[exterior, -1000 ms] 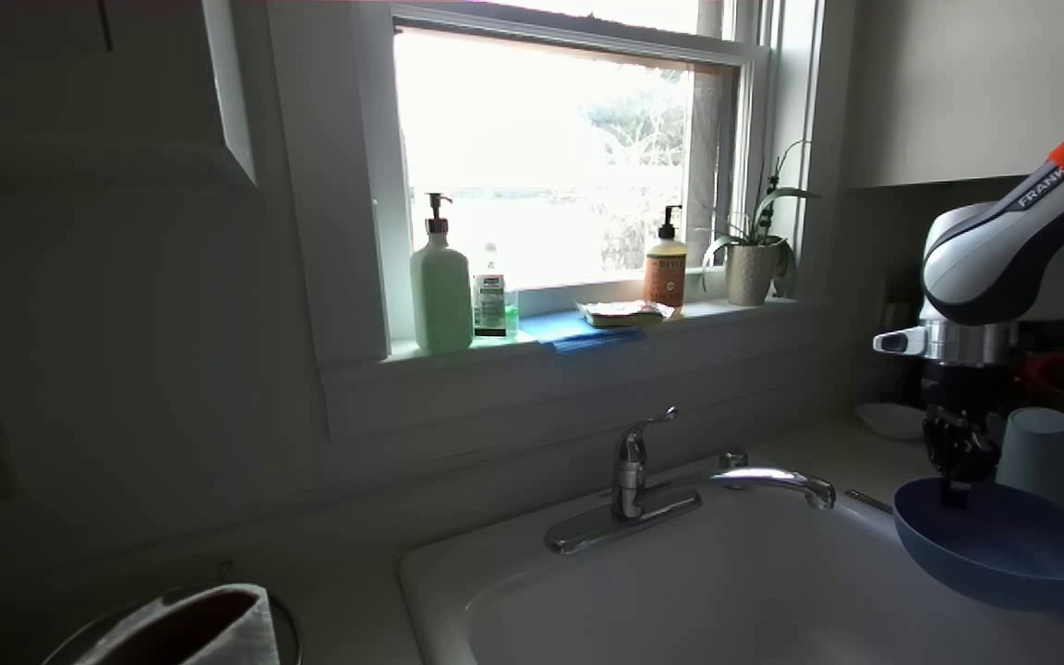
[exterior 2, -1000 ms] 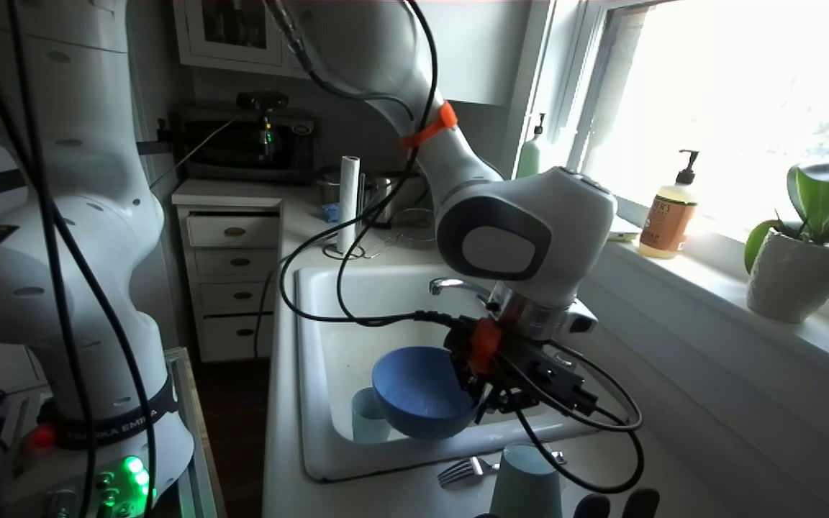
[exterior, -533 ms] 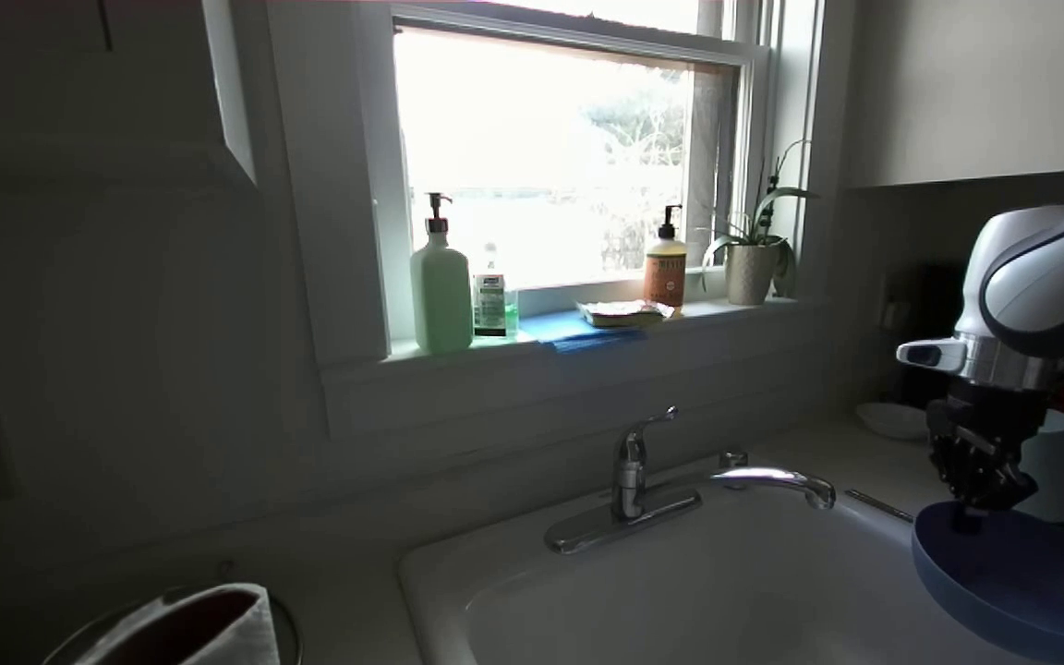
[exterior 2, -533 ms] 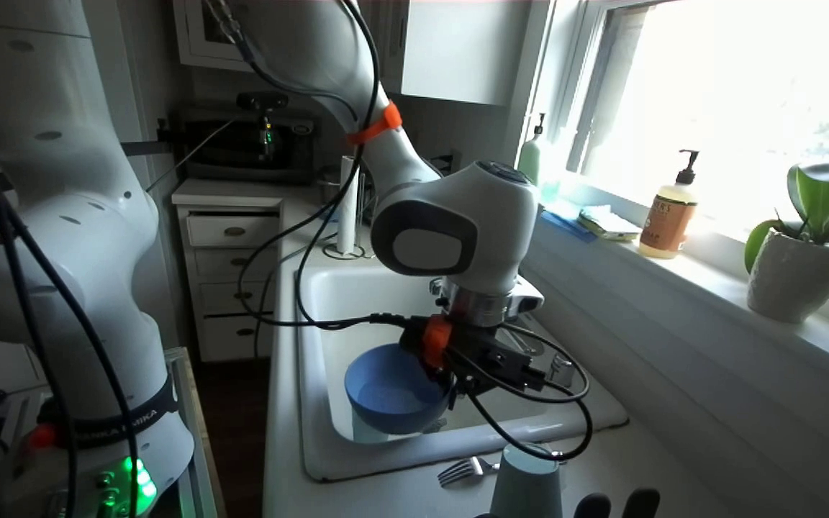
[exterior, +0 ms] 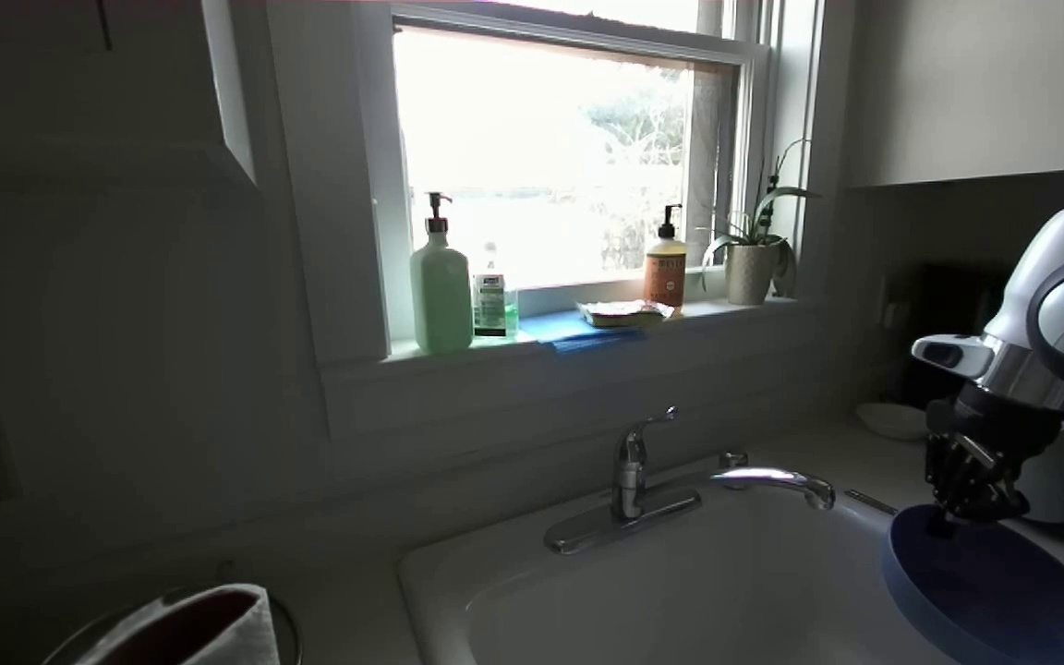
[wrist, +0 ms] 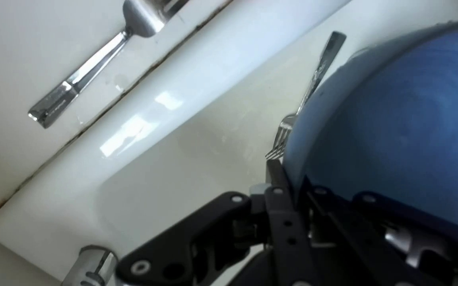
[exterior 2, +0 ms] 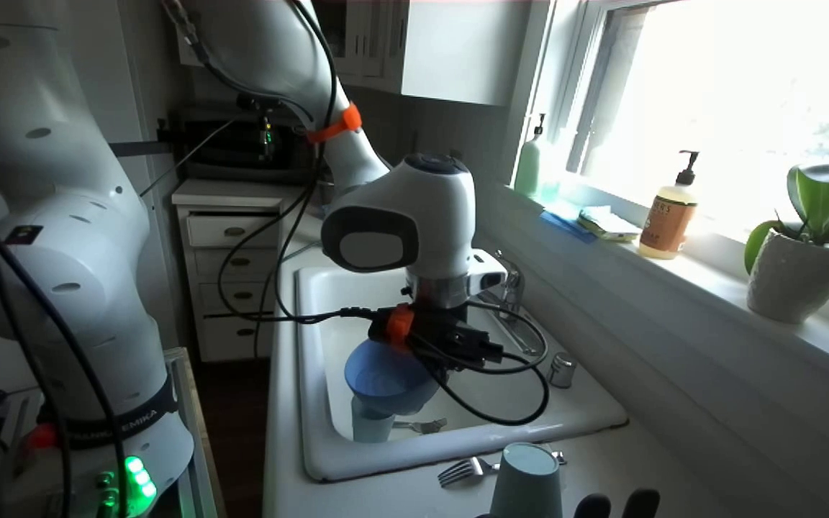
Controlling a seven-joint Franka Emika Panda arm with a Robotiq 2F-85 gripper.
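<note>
I've got my end effector (wrist: 291, 184) clenched on the rim of the blue bowl (wrist: 404, 131), 1 finger (wrist: 274, 171) outside the wall, the other inside. Bowl's over the sink (wrist: 201, 75) & looks tilted in both exterior views. In the wrist view I see faint rings on its inner wall, plus a few specks on the outer side.

In an exterior view there's a lt. blue cup (exterior 2: 371, 424) in the basin, just under the bowl; can't tell if they touch. Near it on the basin floor lies a small fork (wrist: 320, 71), tines toward my outer finger, partly hidden by the bowl.

2nd fork (wrist: 94, 73) is on the counter (wrist: 26, 51), just past the sink's edge; right next to it, an upside-down cup (exterior 2: 527, 485). Short chrome cyl. (wrist: 92, 266) sits at btm L of the wrist view.

Faucet (exterior: 629, 476) stands at the back of the sink, its spout out over the basin. Up on the windowsill (exterior 2: 709, 284): green pump bottle (exterior: 442, 296), orange-label soap bottle (exterior: 665, 277), blue cloth (exterior: 587, 337) & potted plant (exterior: 747, 272).
</note>
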